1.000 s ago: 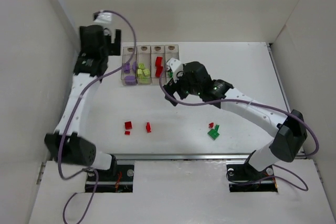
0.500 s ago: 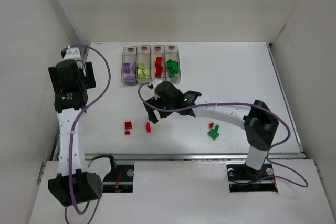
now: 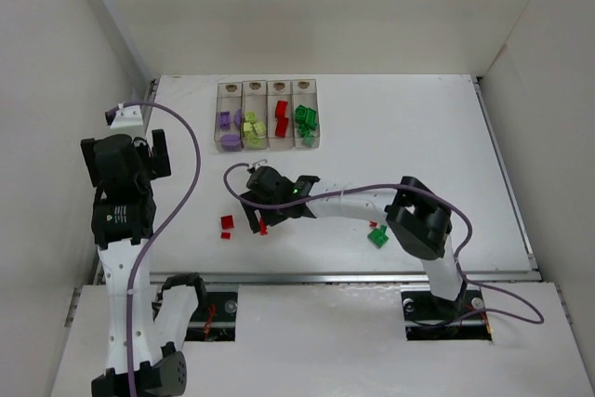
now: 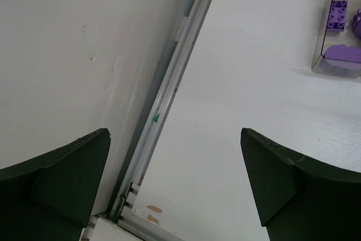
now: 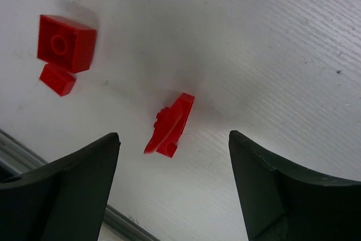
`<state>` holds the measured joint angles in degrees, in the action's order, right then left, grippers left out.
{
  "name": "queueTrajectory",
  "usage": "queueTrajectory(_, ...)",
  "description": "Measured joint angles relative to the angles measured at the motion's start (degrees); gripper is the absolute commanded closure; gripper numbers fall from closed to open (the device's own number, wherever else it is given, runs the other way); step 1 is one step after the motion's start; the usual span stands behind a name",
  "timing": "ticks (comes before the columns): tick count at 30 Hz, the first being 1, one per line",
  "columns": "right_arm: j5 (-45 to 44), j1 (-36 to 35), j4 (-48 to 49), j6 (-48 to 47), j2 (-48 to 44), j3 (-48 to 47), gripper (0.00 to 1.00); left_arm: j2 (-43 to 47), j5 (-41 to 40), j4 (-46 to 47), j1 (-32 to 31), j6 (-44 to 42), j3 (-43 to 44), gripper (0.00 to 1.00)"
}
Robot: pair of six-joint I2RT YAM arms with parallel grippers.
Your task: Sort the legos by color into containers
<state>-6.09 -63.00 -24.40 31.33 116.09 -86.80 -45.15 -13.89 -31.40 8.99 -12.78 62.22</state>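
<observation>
The right gripper (image 3: pixel 261 215) has swung down from the containers (image 3: pixel 268 87) and hangs wide open, a tilted red lego (image 5: pixel 169 125) lying between its jaws, two more red bricks (image 5: pixel 66 43) out past one jaw; likely the next pick. The left gripper (image 4: pixel 175 134), wide and empty, has drawn back beside the wall (image 4: pixel 67 55) — white table (image 3: pixel 418 137) beneath both

You see a white, matt table (image 5: pixel 293 38) with a fine ribbed grain. The red legos (image 5: pixel 169 125) on it are smooth, glossy plastic. The bins (image 3: pixel 268 114) are clear, shiny plastic. Left of the bins, a dull grey metal rail (image 4: pixel 169 100) edges the table. The right fingers (image 5: pixel 271 190) look matt black.
</observation>
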Motion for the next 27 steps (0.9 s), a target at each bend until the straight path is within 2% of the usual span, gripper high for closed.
queueTrajectory(2,-0.61,-0.11,-0.11,0.63,2.14,-0.94,0.23,-0.13,0.17,-0.57,0.00,0.00,0.07,0.00)
queueTrajectory(5,-1.20,-0.31,0.09,1.27,5.46,-3.45,0.36,-0.46,0.61,-1.60,0.00,0.04,0.07,0.00)
queueTrajectory(6,-1.27,-0.37,0.44,1.40,5.62,-3.80,0.44,-0.46,0.66,-1.75,0.00,0.04,0.07,0.00)
queueTrajectory(7,-1.22,-0.42,0.55,1.60,5.84,-4.09,0.65,-0.46,0.76,-1.84,0.00,0.04,0.07,0.00)
queueTrajectory(9,-1.49,-0.48,0.66,2.12,6.36,-4.20,0.84,-0.46,0.83,-1.95,0.00,0.04,0.07,0.00)
queueTrajectory(10,-1.57,-0.48,0.83,2.12,6.40,-4.26,0.98,-0.46,0.94,-1.97,0.00,0.04,0.07,0.00)
queueTrajectory(16,-1.60,-0.48,0.70,2.56,6.10,-4.55,1.00,-0.28,1.44,-2.12,0.00,0.04,0.07,0.00)
queueTrajectory(21,-3.50,-0.46,-0.70,-0.57,2.84,-5.16,1.00,-0.26,1.42,-2.16,0.00,0.02,0.07,0.00)
queueTrajectory(24,-5.11,0.57,-1.66,-4.04,1.33,-10.91,1.00,-0.26,0.46,-2.12,0.00,1.95,0.07,0.00)
queueTrajectory(27,-6.45,3.98,0.28,-7.89,1.40,-20.20,1.00,-0.26,-4.96,-1.86,0.17,7.82,0.07,0.00)
